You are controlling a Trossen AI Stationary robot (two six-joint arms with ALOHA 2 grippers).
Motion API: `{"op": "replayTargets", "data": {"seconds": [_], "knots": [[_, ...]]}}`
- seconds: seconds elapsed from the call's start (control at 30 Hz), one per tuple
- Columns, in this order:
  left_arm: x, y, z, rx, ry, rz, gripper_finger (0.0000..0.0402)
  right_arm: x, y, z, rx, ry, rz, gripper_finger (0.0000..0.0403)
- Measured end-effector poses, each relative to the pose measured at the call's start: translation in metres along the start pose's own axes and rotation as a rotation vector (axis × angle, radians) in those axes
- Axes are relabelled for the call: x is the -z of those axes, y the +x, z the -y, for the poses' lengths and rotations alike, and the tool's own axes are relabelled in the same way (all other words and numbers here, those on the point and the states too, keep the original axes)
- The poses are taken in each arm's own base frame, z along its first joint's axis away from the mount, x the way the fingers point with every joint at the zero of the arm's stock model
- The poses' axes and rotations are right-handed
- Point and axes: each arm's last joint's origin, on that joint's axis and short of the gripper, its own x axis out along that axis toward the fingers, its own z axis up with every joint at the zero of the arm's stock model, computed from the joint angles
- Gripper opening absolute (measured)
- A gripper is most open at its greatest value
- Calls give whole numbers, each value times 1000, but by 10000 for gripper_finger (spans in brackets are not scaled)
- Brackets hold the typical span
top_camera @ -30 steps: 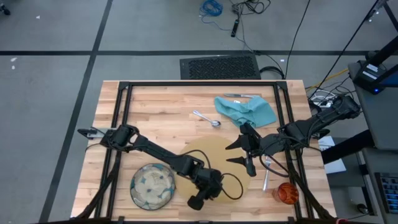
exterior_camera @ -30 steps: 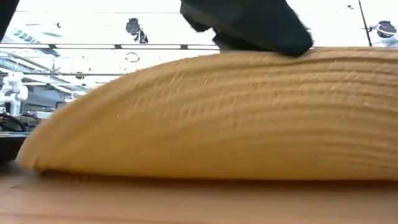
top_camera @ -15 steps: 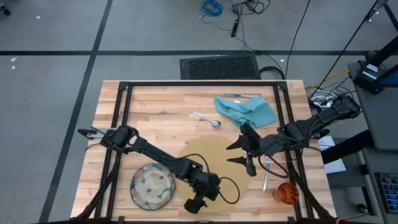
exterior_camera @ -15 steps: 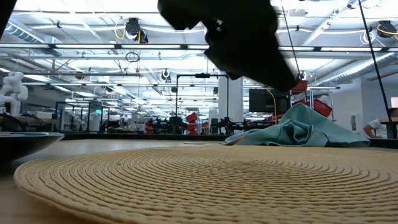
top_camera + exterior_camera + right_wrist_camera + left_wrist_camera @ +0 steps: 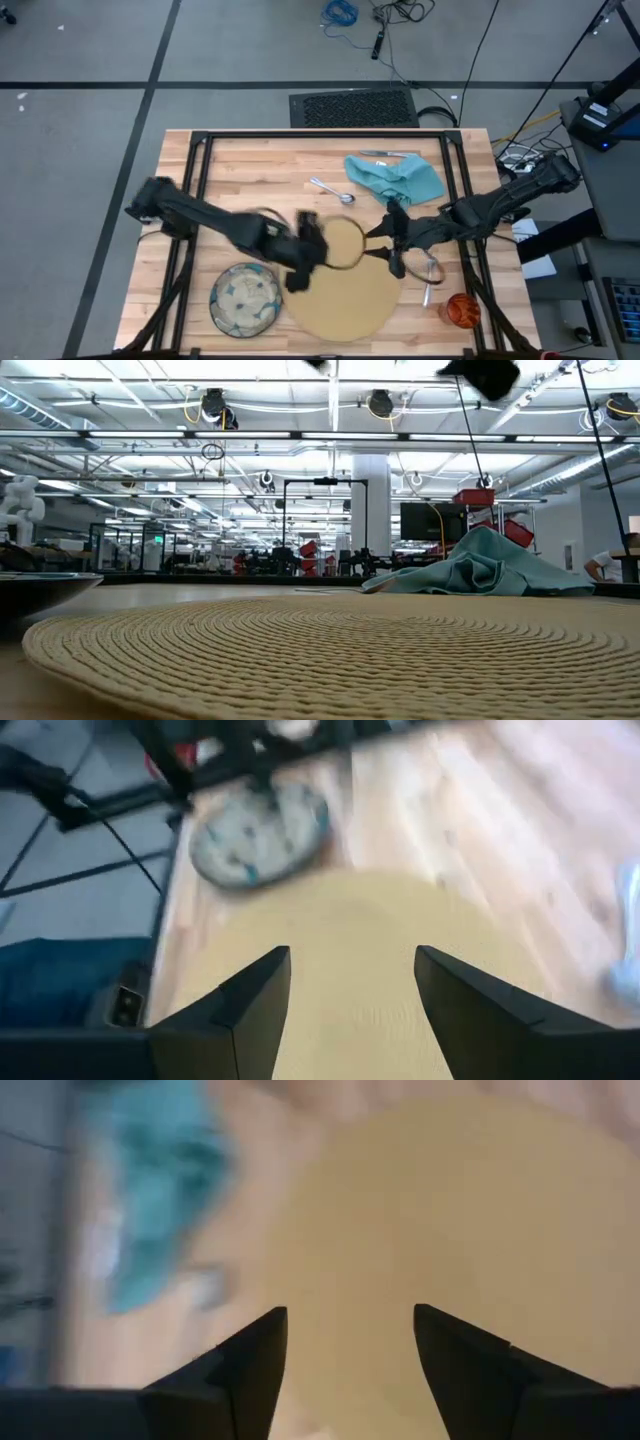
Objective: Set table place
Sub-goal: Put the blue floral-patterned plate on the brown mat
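Round tan placemat [image 5: 345, 295] lies flat on the bench [image 5: 260, 170], toward the near edge, middle. Green-patterned plate [image 5: 245, 298] sits just beside it, on my left arm's side, directly on the wood

My left tool [image 5: 300, 255] hovers over the placemat's far-left rim; the left wrist view shows its two dark fingers [image 5: 255, 1355] spread apart with nothing between them, tan weave below. My right tool [image 5: 392, 245] is at the placemat's far-right rim; the right wrist view shows its fingers [image 5: 255, 995] likewise parted and empty, looking across the mat to the plate

Teal napkin [image 5: 395, 178] lies crumpled toward the far side of the bench. Spoon [image 5: 332, 190] just left of it. A knife [image 5: 390, 154] lies at its far edge. Fork [image 5: 426, 285] is right of the placemat, partly under my right arm. Orange cup [image 5: 462, 310] stands near the bench's near right corner

Low view: placemat weave fills the foreground, napkin [image 5: 480, 568] behind it
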Motion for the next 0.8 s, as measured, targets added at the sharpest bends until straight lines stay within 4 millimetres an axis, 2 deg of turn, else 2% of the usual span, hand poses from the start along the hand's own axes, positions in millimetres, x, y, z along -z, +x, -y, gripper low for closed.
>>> {"op": "replayTargets", "data": {"seconds": [0.07, 0.2, 0.27, 0.33, 0.43, 0.53, 0.67, 0.8], "knots": [[5, -41, -18, -99, -57, 74, 203, 15, 19, 8, -50, 61, -19, 208], [25, -115, -48, -223, -201, 242, 203, 23, 58, 19, -218, 180, 40, 208], [38, -144, -58, -262, -275, 302, 203, 23, 78, 25, -224, 217, 31, 208], [51, -164, -67, -318, -333, 335, 203, 21, 99, 30, -217, 247, 0, 208], [69, -176, -73, -383, -372, 308, 202, 14, 133, 31, -238, 267, -64, 208], [80, -176, -74, -411, -381, 243, 202, -2, 165, 28, -287, 265, -98, 208], [81, -165, -68, -442, -352, 168, 202, -25, 204, 32, -277, 256, -145, 208], [78, -160, -65, -456, -331, 147, 202, -37, 246, 40, -313, 286, -193, 208]]}}
